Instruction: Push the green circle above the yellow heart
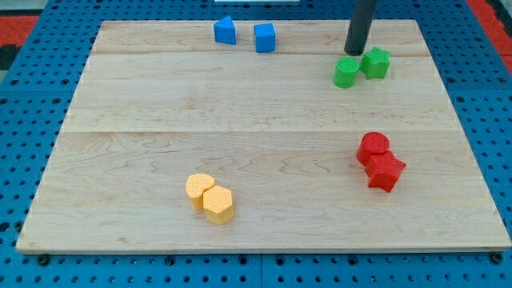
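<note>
The green circle (346, 73) sits on the wooden board at the view's upper right, touching a green star (375, 62) on its right. My tip (353, 51) is just above the green circle, at the upper left of the star, very close to both. The yellow heart (200, 187) lies at the view's lower left of centre, touching a yellow hexagon (218, 205) at its lower right. The green circle is far to the upper right of the yellow heart.
A blue triangular block (226, 30) and a blue cube (265, 38) stand near the board's top edge. A red circle (374, 147) and a red star (385, 171) sit together at the right. The board (160, 104) rests on a blue pegboard.
</note>
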`<state>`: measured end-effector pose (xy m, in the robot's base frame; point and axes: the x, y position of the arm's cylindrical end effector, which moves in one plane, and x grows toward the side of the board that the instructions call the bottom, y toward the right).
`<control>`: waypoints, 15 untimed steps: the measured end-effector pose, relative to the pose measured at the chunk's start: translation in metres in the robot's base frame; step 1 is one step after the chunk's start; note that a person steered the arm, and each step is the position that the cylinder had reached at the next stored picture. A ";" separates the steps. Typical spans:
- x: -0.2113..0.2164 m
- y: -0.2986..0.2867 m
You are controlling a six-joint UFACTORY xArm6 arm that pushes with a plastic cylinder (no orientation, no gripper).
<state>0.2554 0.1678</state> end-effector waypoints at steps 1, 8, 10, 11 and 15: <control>0.009 0.029; 0.102 -0.136; 0.115 -0.100; 0.148 -0.183; 0.215 -0.243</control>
<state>0.4704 -0.0748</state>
